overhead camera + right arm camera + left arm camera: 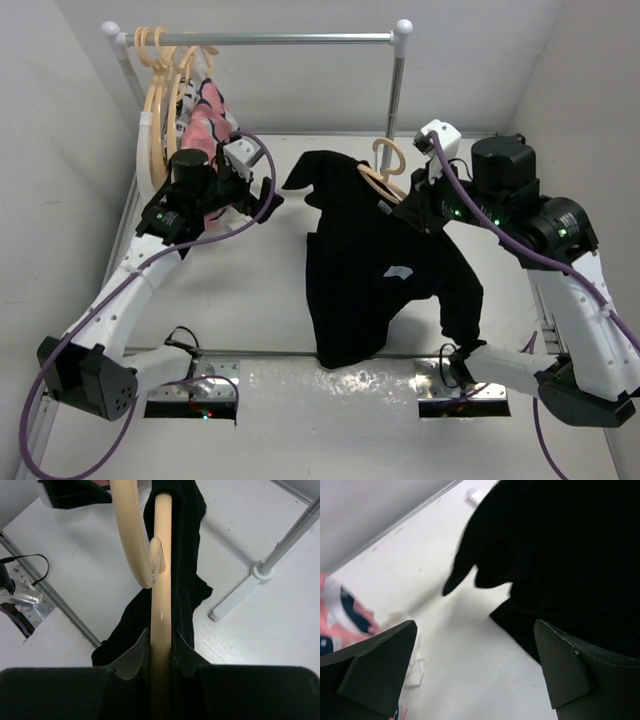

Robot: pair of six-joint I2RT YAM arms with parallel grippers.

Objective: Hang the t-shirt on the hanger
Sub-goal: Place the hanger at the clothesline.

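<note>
Black fabric of the t-shirt drapes over the cream hanger at mid-table, one sleeve jutting left, a small white tag showing, and the hem reaching the table's near edge. We see the right gripper clamped on the hanger's pale bar below the hook, its arm bent high at the right. The left gripper hovers with jaws wide apart, gripping nothing, beside the patterned garment. Bare table lies between it and the shirt. The rack post stands just behind the hanger.

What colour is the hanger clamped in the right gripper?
The hanger is pale cream, clearest in the right wrist view.
</note>
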